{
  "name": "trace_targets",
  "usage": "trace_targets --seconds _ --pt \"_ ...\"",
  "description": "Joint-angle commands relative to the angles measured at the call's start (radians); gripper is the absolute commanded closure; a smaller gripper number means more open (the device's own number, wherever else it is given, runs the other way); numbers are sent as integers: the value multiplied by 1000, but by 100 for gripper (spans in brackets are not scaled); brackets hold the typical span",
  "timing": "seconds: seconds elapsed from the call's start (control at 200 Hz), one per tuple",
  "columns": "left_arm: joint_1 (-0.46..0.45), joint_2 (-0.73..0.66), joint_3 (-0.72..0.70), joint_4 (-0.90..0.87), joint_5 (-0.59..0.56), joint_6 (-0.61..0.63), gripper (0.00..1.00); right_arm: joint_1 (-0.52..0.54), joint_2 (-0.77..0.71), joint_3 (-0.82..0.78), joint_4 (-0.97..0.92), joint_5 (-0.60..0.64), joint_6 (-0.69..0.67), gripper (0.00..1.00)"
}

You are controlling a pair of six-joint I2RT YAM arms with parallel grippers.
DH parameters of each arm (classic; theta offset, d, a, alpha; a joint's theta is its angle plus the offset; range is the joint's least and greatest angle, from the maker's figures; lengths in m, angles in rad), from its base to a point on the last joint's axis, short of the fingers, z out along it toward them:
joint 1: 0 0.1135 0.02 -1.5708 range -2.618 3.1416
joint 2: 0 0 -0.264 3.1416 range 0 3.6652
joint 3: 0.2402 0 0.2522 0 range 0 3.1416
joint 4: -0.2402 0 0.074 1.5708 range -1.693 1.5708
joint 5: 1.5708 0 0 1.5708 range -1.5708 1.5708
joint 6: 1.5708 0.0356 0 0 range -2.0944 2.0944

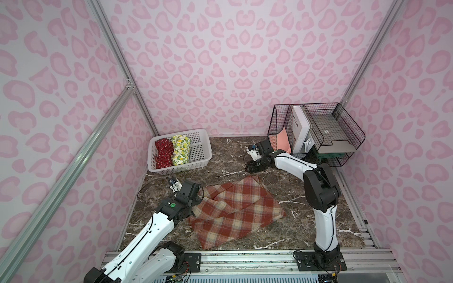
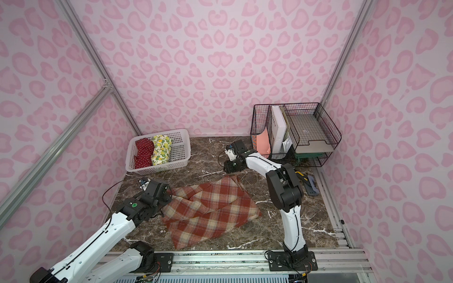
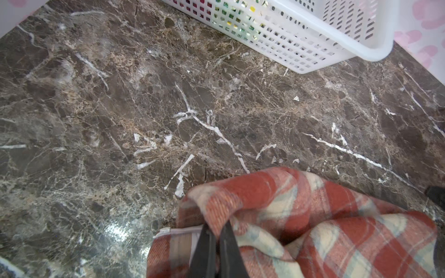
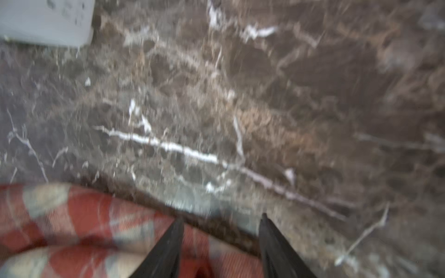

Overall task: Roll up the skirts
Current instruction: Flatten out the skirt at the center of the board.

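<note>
Where the plaid skirt [image 1: 235, 210] lies: middle of the marble table [image 1: 220, 156], between the two arms. It's spread out but not flat, with a couple of raised folds across it.
Left claw [image 3: 218, 226]: clenched on the skirt's edge on its own side, with cloth bunched between the tips and a pale strip (label or lining?) right beside them.
Right claw [image 4: 221, 216]: released, jaws apart with bare marble and the skirt's edge in view between them. One finger sits over the skirt's far corner, but that view is too blurry to tell if it touches.
Direction: from the left claw the cloth runs toward the right arm; from the right claw it lies back toward the robot's base.
Long axis: hard to call. It sits like a diamond, one corner toward the back wall and one toward the robot.
Nearer arm: left, since it has hold. I'd guess the right one needs a fresh pinch on that far corner.
Look: thick, woolly, rust and cream checks, probably bulky to roll.
Other skirts: red dotted skirt [image 1: 163, 152] and lemon skirt [image 1: 181, 152] lie rolled side by side in the white basket [image 1: 203, 152], well apart from both claws.
</note>
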Motion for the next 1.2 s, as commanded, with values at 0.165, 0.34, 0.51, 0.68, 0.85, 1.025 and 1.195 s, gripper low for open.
trace_targets --seconds 0.165,0.34,0.51,0.68,0.85,1.025,1.195 --pt "27 23 6 33 46 33 100 -1 -142 -155 72 29 7 49" --pt "28 24 -10 37 67 19 100 8 -112 -176 82 -51 -11 55" --pt "32 21 -7 30 69 26 100 23 -85 -171 85 -112 -19 69" --pt "36 50 5 34 80 32 100 24 -118 -181 100 -148 -4 92" --pt "35 68 30 48 76 60 100 23 -186 -193 96 -89 11 100" --pt "53 91 88 89 39 134 100 -26 -277 -210 183 -61 64 100" --pt "98 152 130 213 74 175 100 -76 -247 -86 261 -45 69 100"
